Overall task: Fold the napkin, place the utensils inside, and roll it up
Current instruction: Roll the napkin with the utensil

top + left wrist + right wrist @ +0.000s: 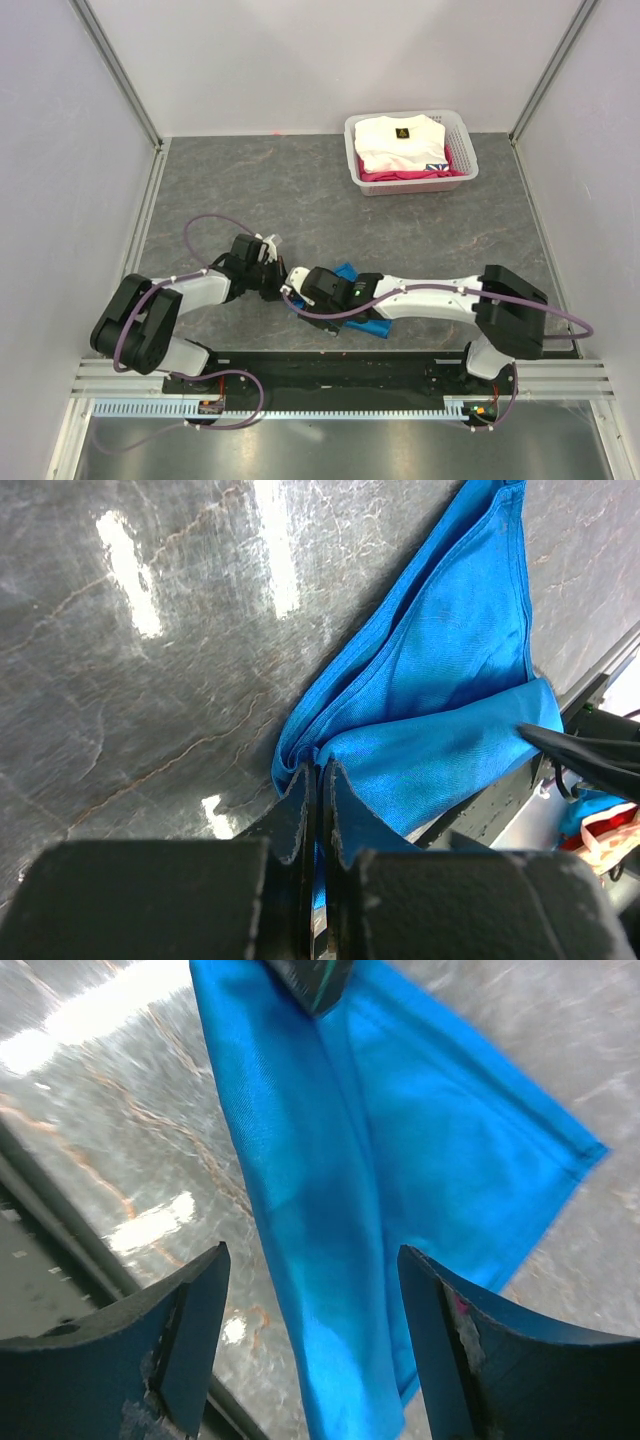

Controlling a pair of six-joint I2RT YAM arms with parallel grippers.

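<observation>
The bright blue napkin lies bunched on the grey table under both wrists, mostly hidden in the top view. My left gripper is shut on a bunched fold of it; in the left wrist view the cloth fans out up and to the right from the pinch. My right gripper faces the left one and is open. In its wrist view the napkin hangs as a blue band between the spread fingers, not gripped by them. The utensils are not visible in any view.
A white basket with folded white and pink clothes stands at the back right. The black mounting plate runs along the near edge, close in front of the napkin. Walls enclose the table on the left, right and back.
</observation>
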